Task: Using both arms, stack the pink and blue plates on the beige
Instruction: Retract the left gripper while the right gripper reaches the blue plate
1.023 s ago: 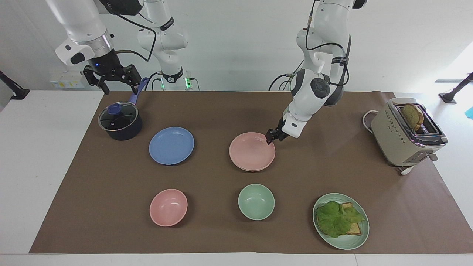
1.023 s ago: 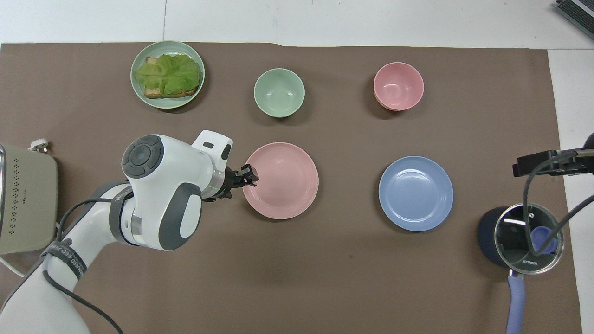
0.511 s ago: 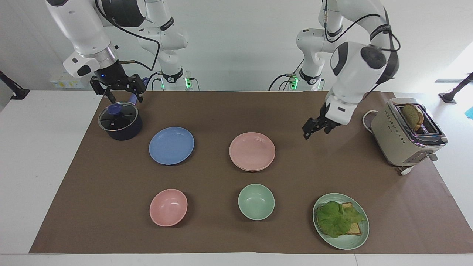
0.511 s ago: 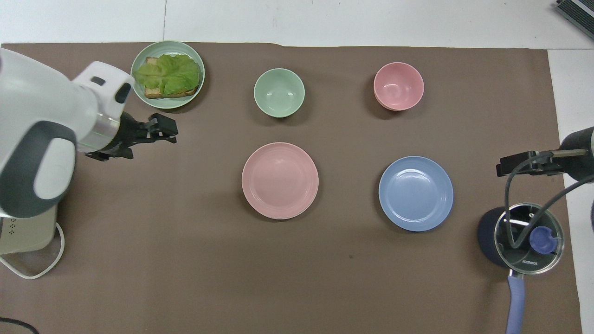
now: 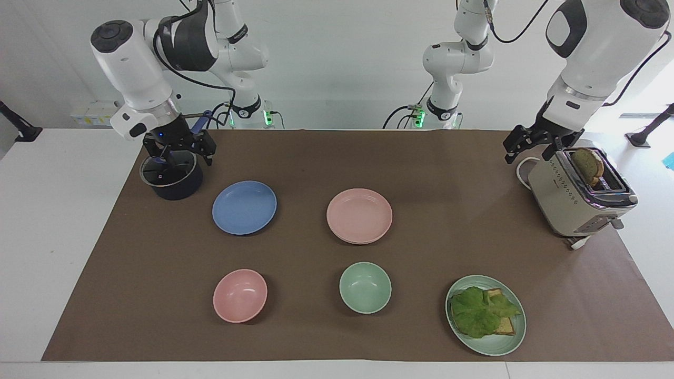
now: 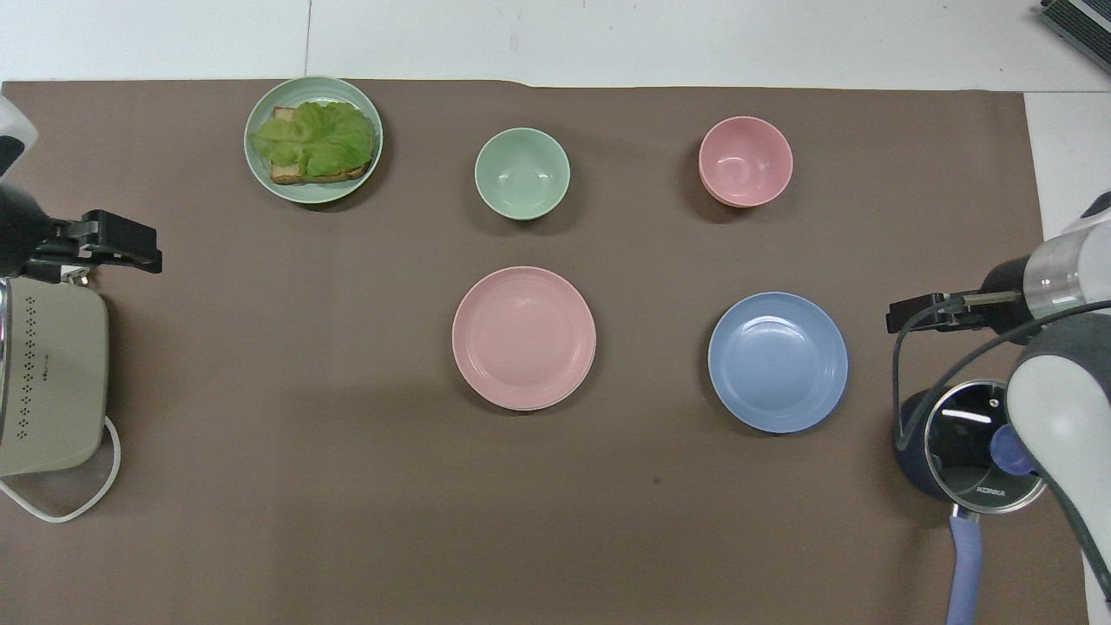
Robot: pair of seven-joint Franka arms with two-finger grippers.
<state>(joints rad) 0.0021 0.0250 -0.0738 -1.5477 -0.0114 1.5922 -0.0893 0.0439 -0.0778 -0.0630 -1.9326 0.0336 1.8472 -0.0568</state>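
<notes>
Fingers spread and empty, the right gripper (image 5: 180,153) hangs just over the pot (image 5: 174,185) at the right arm's end of the table. Beside the pot, a little farther from the robots, the blue plate (image 5: 244,207) lies alone on the mat. Mid-table, the pink plate (image 5: 359,215) sits on the beige plate (image 5: 360,242), of which only a thin rim shows. At the left arm's end, the left gripper (image 5: 529,149) hangs by the toaster (image 5: 571,197), fingers apart, gripping nothing.
</notes>
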